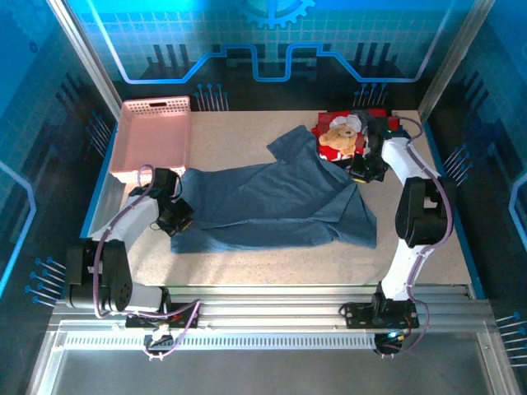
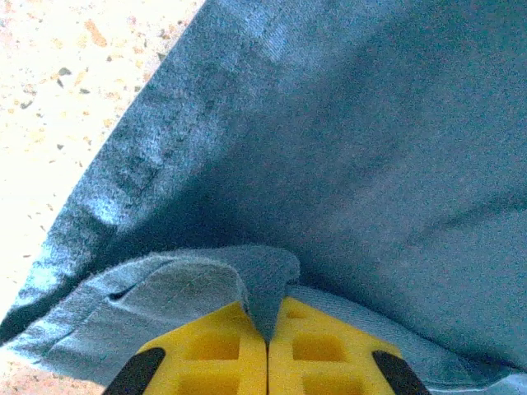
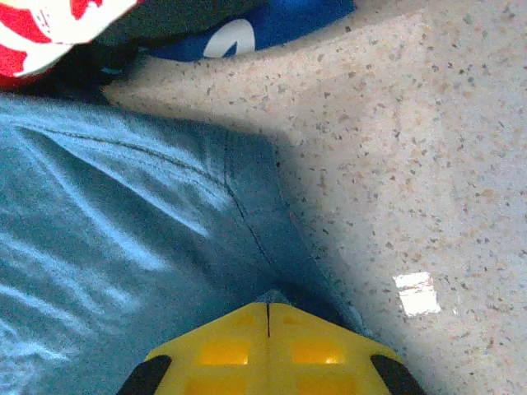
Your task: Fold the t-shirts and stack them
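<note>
- Blue printed panels point(image 1: 165, 49) wall in your speckled table point(image 1: 247, 267). Every place below is given against the slate-blue t-shirt point(image 1: 272, 202), which lies spread and rumpled across the table's middle.
- That slate-blue t-shirt is not yet folded: one sleeve points toward the far side and creases run through the body. I judge its fold is only beginning.
- Your pink basket point(image 1: 156, 104) sits just beyond the shirt's left end, toward the far side.
- At the shirt's far right corner lies the folded pile, with the red teddy-bear shirt point(image 1: 342, 140) on top and a dark blue shirt point(image 3: 263, 20) beneath it. Those look finished. The big shirt is left to fold and then to stack.
- Your left claw point(image 1: 175, 218) is at the shirt's left edge, fingers pressed together on a pinch of its hem.
- Your right claw point(image 1: 360, 171) is at the shirt's right edge beside the pile, fingers together and seemingly nipping the cloth's edge.
- Writing: there is a white mark on the dark blue shirt, cropped too short to read. You have no legible brand anywhere.
</note>
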Motion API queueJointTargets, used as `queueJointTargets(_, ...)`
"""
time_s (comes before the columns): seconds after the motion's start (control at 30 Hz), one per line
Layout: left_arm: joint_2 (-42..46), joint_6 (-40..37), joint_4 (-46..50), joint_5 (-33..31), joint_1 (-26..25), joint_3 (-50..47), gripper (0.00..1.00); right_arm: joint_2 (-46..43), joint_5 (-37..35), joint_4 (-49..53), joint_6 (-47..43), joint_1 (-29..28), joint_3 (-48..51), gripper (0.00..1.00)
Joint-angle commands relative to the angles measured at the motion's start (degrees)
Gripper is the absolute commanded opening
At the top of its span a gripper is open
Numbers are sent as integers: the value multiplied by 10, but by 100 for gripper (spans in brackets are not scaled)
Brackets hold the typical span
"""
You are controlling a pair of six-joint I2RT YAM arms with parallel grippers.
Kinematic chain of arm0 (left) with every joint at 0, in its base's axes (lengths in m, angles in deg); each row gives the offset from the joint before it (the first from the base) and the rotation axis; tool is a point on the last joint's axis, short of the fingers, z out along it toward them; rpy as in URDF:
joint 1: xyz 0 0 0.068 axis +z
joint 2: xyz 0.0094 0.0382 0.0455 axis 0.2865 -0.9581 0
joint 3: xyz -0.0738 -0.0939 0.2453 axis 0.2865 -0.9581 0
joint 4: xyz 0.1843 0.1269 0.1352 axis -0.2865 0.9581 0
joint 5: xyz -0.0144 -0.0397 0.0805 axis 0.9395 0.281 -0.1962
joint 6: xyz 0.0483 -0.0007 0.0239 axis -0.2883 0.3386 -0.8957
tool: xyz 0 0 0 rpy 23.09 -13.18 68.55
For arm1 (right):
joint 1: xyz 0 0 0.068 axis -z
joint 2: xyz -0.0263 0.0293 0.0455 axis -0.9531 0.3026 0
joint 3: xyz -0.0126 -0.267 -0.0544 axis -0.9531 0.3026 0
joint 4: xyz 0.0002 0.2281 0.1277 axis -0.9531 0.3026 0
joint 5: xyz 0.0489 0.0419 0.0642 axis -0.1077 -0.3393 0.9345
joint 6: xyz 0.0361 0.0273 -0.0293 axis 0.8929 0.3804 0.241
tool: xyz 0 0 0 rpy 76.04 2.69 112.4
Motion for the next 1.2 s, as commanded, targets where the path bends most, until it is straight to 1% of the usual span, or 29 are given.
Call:
queueJointTargets(0.0,-14,-6,-2,-19,6,23,23,27,-15,19,-7,-7,-36,4)
queueJointTargets(0.03,-14,-4,0,-25,6,28,36,31,-6,18,-9,-6,-46,11)
queueJointTargets(0.07,-10,-3,-2,-24,6,32,50,31,8,13,-16,-6,-55,24)
queueJointTargets(0.13,4,2,7,-21,6,47,69,22,31,6,-30,-1,-63,46)
queueJointTargets(0.17,17,7,27,-27,6,61,77,11,40,9,-32,6,-62,54)
queueJointTargets(0.23,56,16,68,-29,6,79,86,-30,70,13,-34,26,-35,62)
queueJointTargets(0.3,114,35,100,-25,6,73,91,-85,113,20,-33,54,9,69)
queueJointTargets(0.43,213,76,164,8,9,22,92,-191,190,63,-37,111,119,77)
queueJointTargets(0.53,265,108,168,29,9,-51,89,-243,217,75,-34,128,212,75)
queueJointTargets(0.6,279,122,154,33,10,-92,86,-262,217,55,-21,136,272,74)
queueJointTargets(0.7,266,138,103,46,10,-138,80,-261,227,10,1,157,334,70)
queueJointTargets(0.73,254,138,83,46,10,-146,78,-255,215,-1,4,161,344,69)
queueJointTargets(0.87,221,141,27,27,10,-154,73,-230,191,-23,3,170,359,65)
queueJointTargets(0.93,204,150,-7,21,11,-159,72,-218,189,-28,2,173,365,63)
queueJointTargets(1.03,178,166,-51,18,10,-175,69,-211,174,-24,1,173,371,62)
queueJointTargets(1.17,149,168,-78,14,10,-186,64,-208,166,-19,2,173,376,60)
